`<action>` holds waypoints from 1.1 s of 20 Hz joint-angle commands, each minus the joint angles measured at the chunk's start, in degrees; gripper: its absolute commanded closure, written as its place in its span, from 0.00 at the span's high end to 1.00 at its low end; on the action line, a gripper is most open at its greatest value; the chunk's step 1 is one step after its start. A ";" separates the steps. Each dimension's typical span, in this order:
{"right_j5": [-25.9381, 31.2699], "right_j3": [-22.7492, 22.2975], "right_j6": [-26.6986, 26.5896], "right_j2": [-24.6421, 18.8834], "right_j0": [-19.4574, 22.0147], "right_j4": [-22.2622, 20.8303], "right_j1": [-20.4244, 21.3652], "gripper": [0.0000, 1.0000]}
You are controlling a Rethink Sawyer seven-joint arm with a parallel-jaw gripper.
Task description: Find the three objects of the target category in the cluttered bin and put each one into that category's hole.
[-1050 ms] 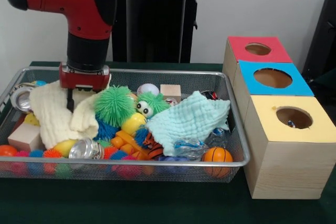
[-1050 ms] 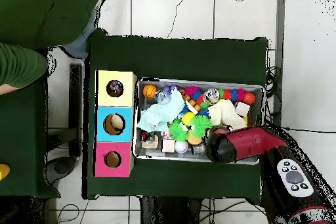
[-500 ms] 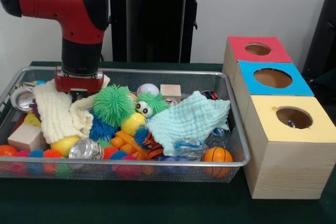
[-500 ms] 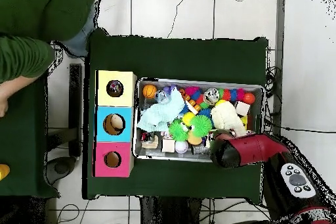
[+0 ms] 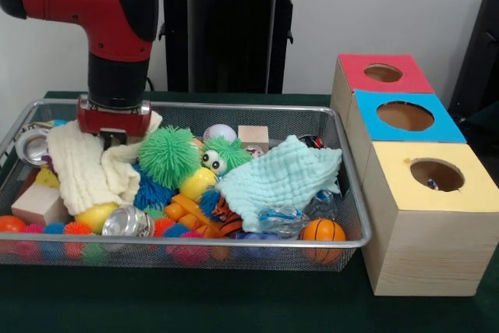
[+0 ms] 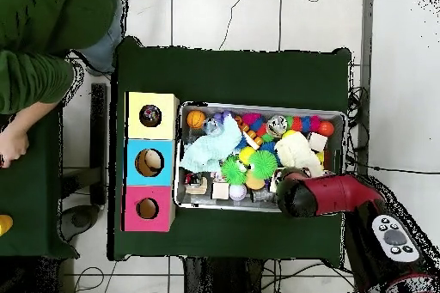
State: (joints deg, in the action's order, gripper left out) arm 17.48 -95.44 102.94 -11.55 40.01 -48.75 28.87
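Front view: wire bin (image 5: pixel 343 243) on green surface (image 5: pixel 234 302), crowded with toys. Arm (image 5: pixel 117 29) descends at bin's far-left corner; gripper (image 5: pixel 114 132) sits down in cream cloth (image 5: pixel 82 169), jaws closed on it. Mint cloth (image 5: pixel 281 177) lies centre-right. Green spiky ball (image 5: pixel 168 156) beside cream cloth. Small basketball (image 5: pixel 323 232) at near-right corner. Red box (image 5: pixel 378 76), blue box (image 5: pixel 405 118), yellow box (image 5: pixel 433 185), one hole each, just beside bin.
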 commanded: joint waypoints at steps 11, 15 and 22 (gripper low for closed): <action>38.90 5.35 -22.96 -21.02 10.97 22.39 13.80 0.00; 45.23 7.97 -23.98 -22.00 10.83 22.35 15.54 0.00; 52.52 11.30 -24.09 -22.31 9.35 19.96 18.40 0.00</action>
State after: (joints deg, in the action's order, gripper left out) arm 62.88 -88.72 97.39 -27.89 50.26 -29.36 44.38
